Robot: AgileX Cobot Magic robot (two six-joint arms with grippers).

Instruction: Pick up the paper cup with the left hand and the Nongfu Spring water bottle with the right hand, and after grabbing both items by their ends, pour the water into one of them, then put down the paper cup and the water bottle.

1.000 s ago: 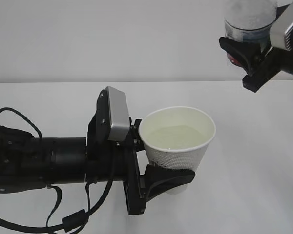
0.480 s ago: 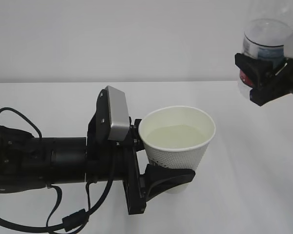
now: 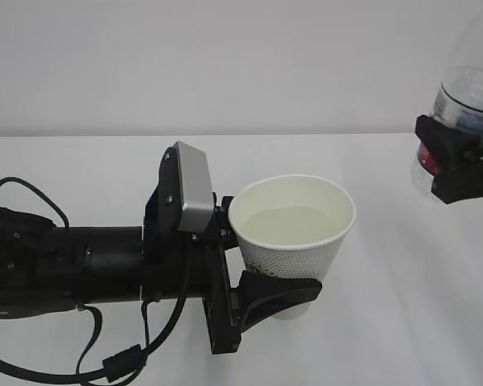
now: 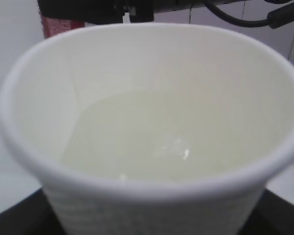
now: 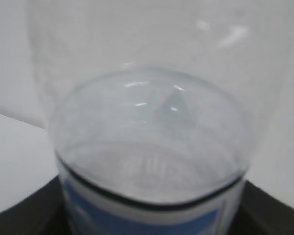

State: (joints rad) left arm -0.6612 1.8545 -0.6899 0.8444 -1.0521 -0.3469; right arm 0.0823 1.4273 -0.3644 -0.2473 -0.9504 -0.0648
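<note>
Moved: right hand (image 3: 459, 173) and Nongfu Spring water bottle (image 3: 467, 96) drifted right and lower.
Left hand (image 3: 253, 269): clamped round the paper cup (image 3: 294, 241), held above the counter (image 3: 402, 305).
Cup: water (image 3: 290, 225) inside.
Right hand: grasping the bottle at the far right edge.

left hand (image 3: 262, 265) gripping paper cup (image 3: 293, 241) — water (image 3: 291, 225) inside, bottle (image 3: 465, 112) held far right
</note>
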